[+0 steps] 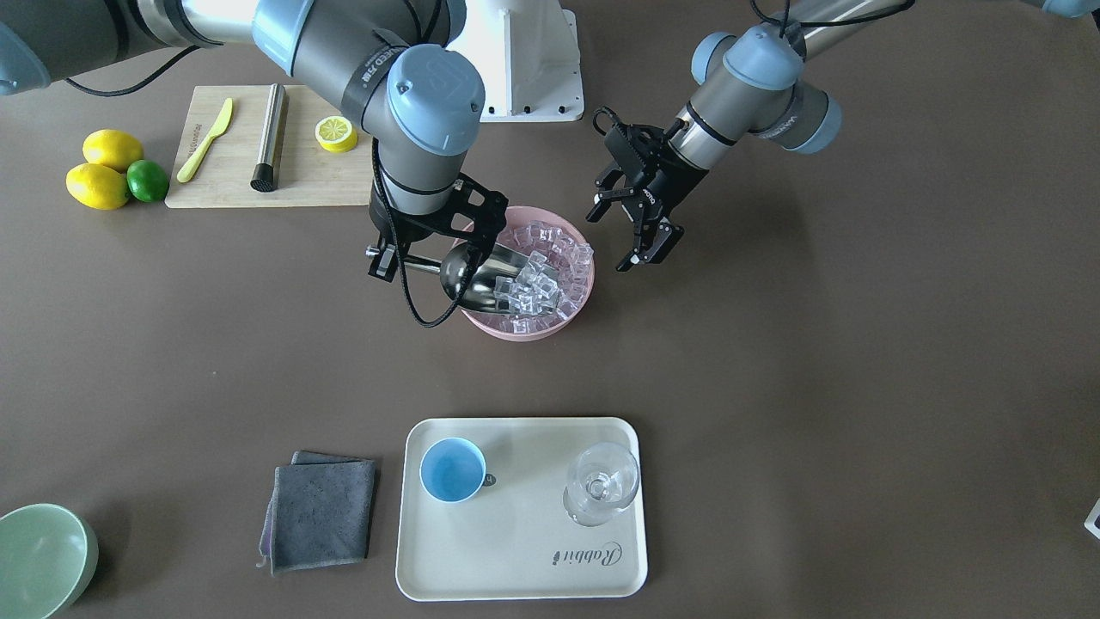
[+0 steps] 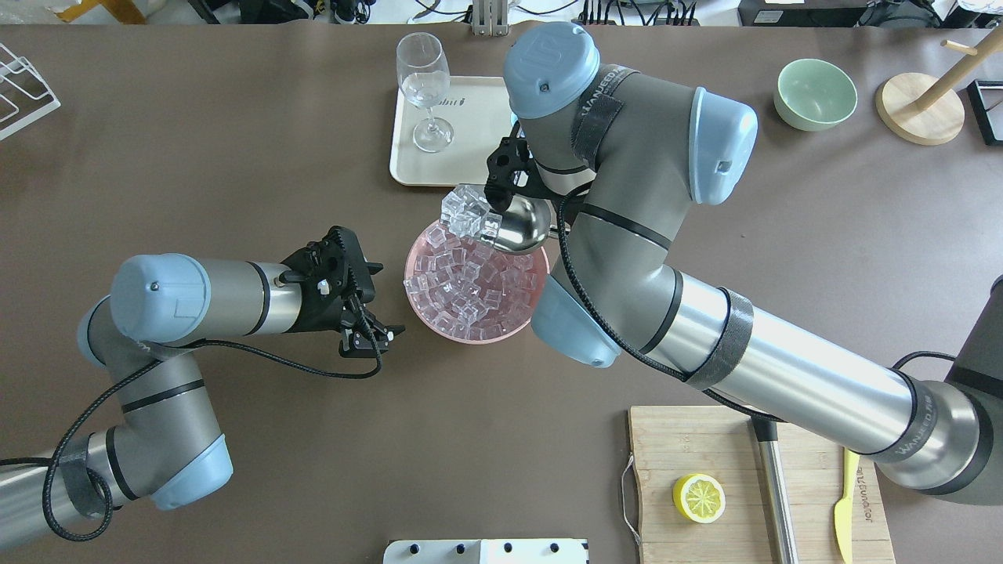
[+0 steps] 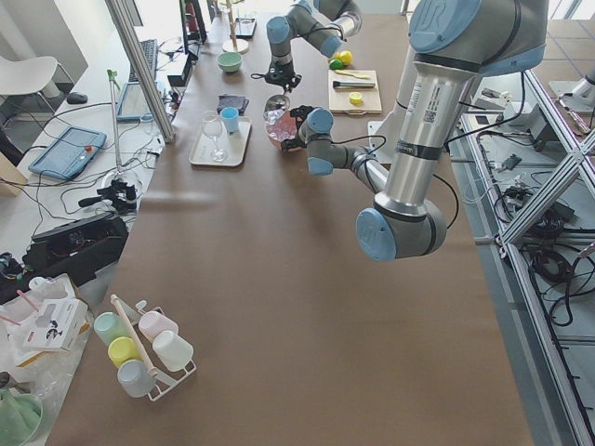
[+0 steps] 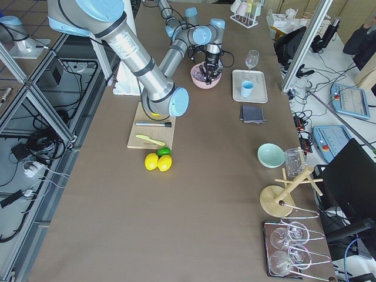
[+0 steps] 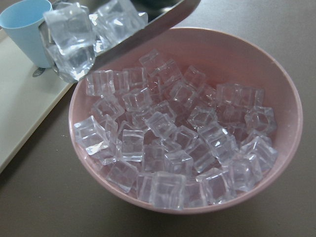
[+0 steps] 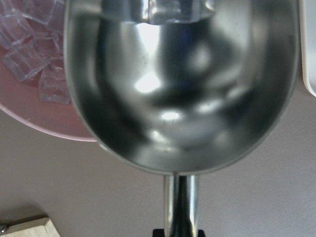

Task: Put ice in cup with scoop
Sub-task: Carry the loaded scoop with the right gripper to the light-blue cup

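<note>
My right gripper (image 1: 404,260) is shut on the handle of the steel scoop (image 1: 477,279). It holds the scoop over the pink bowl (image 1: 526,329), with several ice cubes (image 1: 534,288) in its trough. In the overhead view the loaded scoop (image 2: 523,225) hangs above the bowl's far rim. More ice (image 5: 182,143) fills the bowl. The light-blue cup (image 1: 453,469) stands on the cream tray (image 1: 516,542) and looks empty. My left gripper (image 1: 612,241) is open and empty, just beside the bowl. In the overhead view my right arm hides the cup.
A clear stemmed glass (image 1: 601,483) shares the tray. A grey cloth (image 1: 320,511) lies beside the tray, and a pale green bowl (image 1: 43,559) sits at the table corner. A cutting board (image 1: 241,185) holds a steel rod (image 1: 271,137), a knife and half a lemon. Beside it lie lemons (image 1: 103,168) and a lime.
</note>
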